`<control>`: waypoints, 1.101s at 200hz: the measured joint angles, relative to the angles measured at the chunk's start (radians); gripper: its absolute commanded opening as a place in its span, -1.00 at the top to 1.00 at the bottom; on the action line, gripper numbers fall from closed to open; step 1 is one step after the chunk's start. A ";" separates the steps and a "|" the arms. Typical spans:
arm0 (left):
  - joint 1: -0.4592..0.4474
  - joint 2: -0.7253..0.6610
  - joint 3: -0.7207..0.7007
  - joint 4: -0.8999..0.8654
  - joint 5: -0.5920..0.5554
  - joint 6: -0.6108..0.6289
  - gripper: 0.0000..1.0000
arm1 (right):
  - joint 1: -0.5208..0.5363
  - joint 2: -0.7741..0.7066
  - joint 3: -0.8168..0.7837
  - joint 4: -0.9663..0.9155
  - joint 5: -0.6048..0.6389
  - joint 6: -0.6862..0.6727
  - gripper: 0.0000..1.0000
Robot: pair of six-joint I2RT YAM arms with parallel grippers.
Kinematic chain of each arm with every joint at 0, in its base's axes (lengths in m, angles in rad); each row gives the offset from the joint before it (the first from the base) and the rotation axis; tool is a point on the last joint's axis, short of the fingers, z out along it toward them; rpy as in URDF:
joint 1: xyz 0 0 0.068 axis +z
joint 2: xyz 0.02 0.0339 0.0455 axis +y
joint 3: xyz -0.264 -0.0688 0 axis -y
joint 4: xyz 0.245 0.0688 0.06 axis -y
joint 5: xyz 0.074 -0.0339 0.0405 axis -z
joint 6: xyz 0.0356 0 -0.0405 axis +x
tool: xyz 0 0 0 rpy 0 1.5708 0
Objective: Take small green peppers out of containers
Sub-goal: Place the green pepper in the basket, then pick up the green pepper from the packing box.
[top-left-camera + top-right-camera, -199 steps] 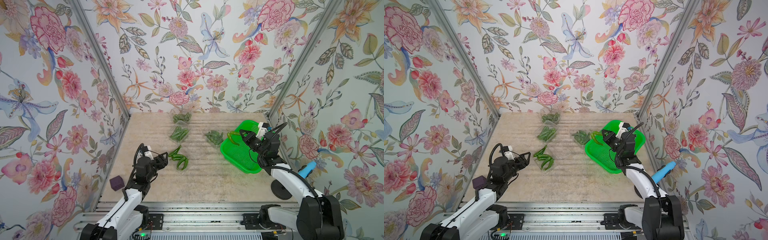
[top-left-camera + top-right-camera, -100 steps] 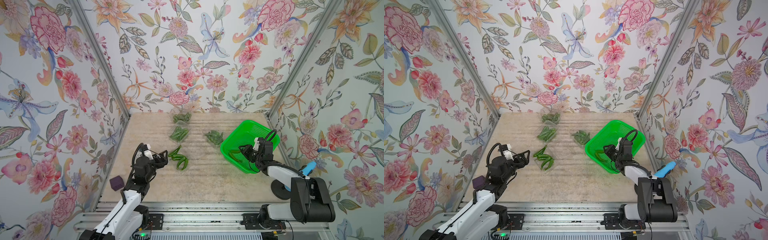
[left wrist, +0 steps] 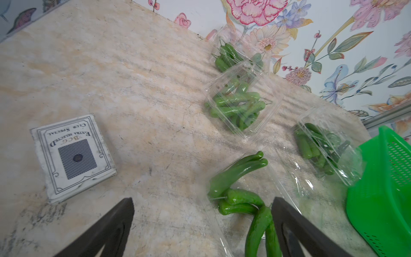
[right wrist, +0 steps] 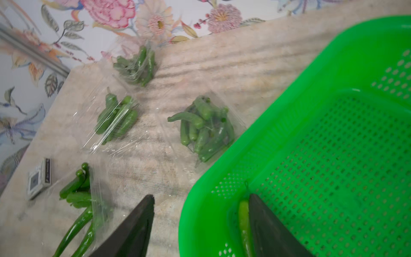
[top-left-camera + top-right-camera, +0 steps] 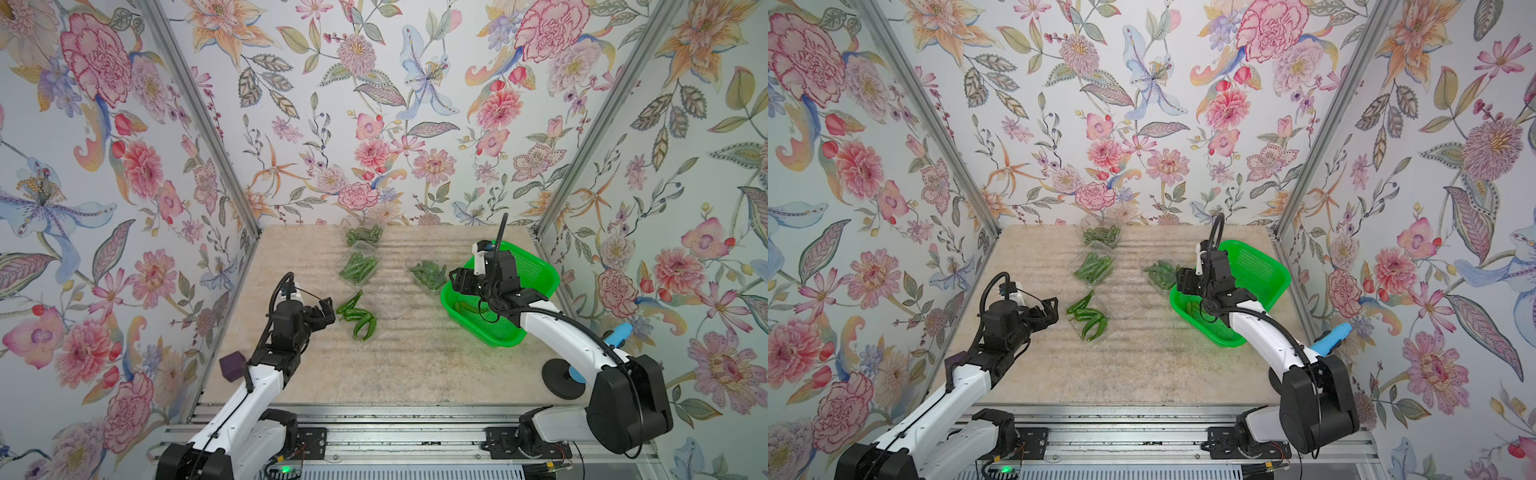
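While the right claw point(image 4: 201, 195) gapes, a pepper point(image 4: 243, 222) lies beside one jaw.

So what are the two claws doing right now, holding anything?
Left gripper: open, holding nothing.
Right gripper: open, holding nothing; a pepper lies in the green basket beside it.

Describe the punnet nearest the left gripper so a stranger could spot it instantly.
On the beige table, left of the green basket, lie four clear punnets. Take the front punnet, just ahead of the left gripper. Unlike the packed others, it lies open, holding few long curved peppers.
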 measured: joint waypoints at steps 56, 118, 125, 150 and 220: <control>-0.134 -0.081 0.016 -0.039 -0.309 0.131 -0.99 | 0.139 0.161 0.192 -0.089 -0.012 0.013 -0.30; -0.134 -0.032 0.016 -0.047 -0.363 0.150 -0.99 | 0.403 0.480 0.456 -0.186 -0.151 0.150 -0.14; -0.134 -0.021 0.016 -0.051 -0.363 0.150 -0.99 | 0.421 0.503 0.473 -0.189 -0.164 0.174 -0.10; -0.134 0.002 0.016 -0.058 -0.363 0.148 -0.99 | 0.448 0.578 0.524 -0.204 -0.196 0.256 -0.01; -0.134 -0.076 -0.050 -0.013 -0.418 0.126 -0.99 | 0.455 0.726 0.575 -0.237 -0.224 0.401 0.04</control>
